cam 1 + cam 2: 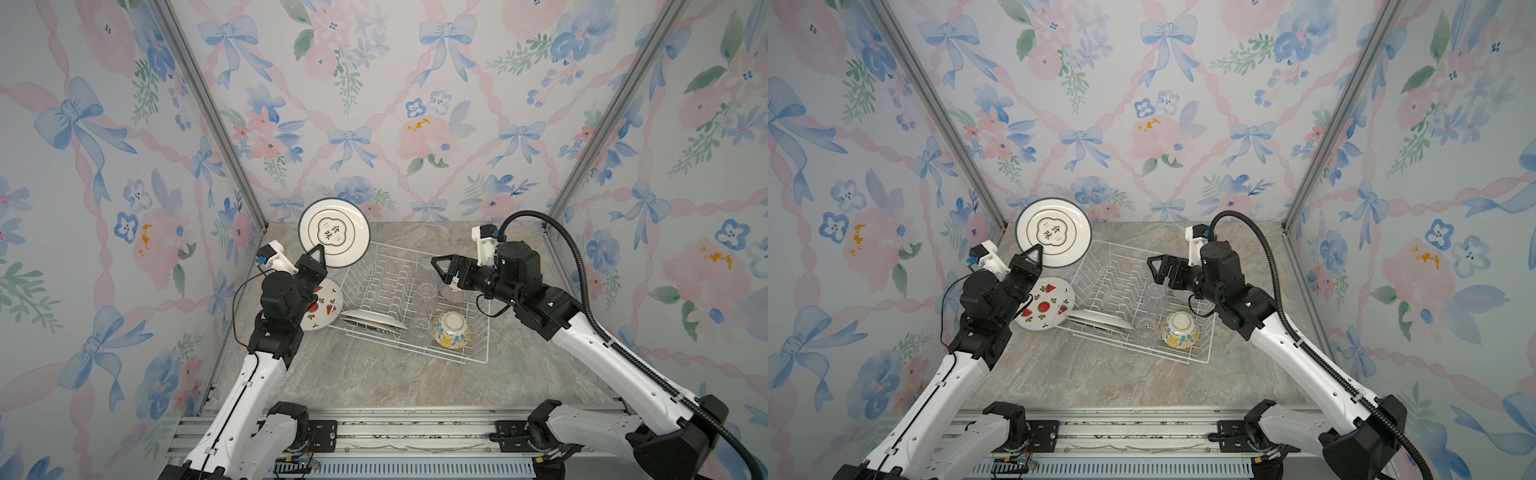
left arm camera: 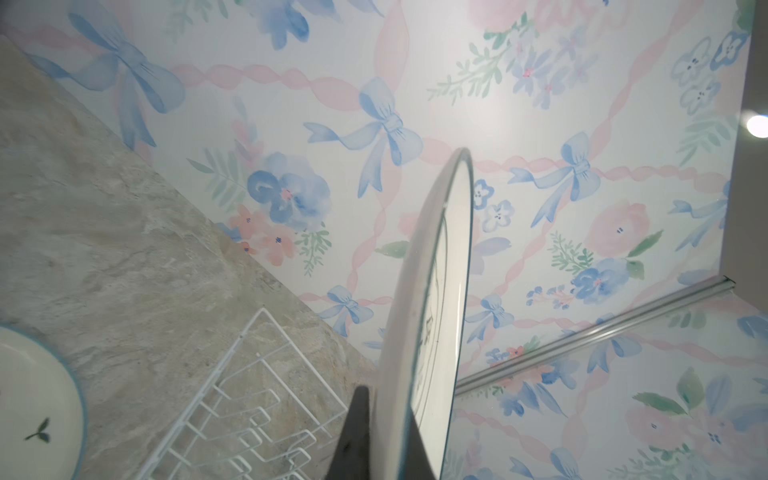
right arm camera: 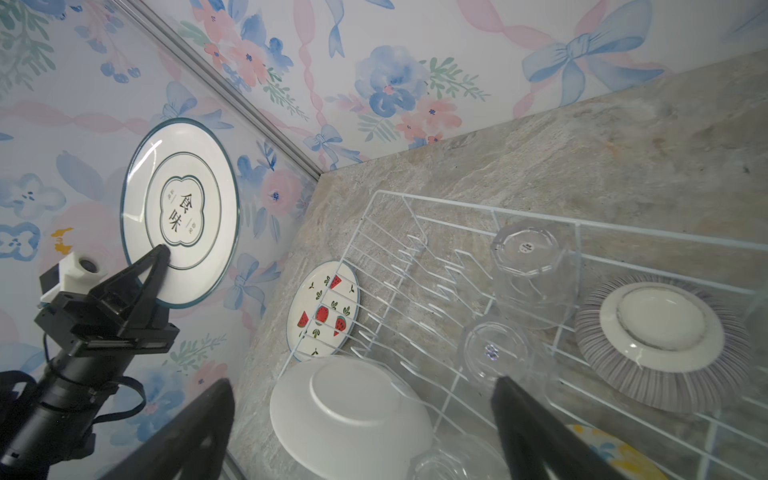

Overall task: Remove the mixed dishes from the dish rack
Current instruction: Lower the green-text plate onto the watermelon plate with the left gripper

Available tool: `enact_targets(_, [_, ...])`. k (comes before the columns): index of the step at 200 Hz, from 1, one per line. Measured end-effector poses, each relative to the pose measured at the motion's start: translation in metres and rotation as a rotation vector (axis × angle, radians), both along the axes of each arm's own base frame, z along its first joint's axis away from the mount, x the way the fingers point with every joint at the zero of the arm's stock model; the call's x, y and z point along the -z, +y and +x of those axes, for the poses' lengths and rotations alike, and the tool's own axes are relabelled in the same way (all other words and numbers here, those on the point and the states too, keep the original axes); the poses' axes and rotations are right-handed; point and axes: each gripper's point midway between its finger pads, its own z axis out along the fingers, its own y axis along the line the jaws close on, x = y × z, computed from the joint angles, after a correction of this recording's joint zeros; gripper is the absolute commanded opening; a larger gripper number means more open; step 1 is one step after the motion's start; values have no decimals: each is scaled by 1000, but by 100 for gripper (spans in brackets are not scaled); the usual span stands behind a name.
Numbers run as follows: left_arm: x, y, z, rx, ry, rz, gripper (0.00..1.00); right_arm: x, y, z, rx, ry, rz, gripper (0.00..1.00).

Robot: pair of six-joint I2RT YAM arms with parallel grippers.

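Rack sits skewed on a marble counter, floral walls around. Left gripper pinches a plate on edge, facing us; right gripper gapes, empty.

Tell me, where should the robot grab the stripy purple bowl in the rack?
Probably from above, pinching the raised white foot of the stripy purple bowl. It sits upside down in the dish rack, so its rim faces down among the wires and only the foot sticks up. The open right gripper is nearest.
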Motion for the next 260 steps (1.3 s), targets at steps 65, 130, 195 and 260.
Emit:
enact_targets(65, [80, 86, -29, -264, 230, -1, 0, 32, -22, -31, -22, 23, -182, 99])
enact_targets(130, [164, 79, -28, -210, 451, -44, 0, 47, -38, -48, -39, 58, -271, 99])
enact_targets(195, [204, 97, -27, -246, 545, -73, 0, 68, -53, -62, -29, 110, -314, 100])
enact_targets(260, [248, 90, -20, -165, 694, -46, 0, 77, -51, -60, -19, 146, -314, 99])
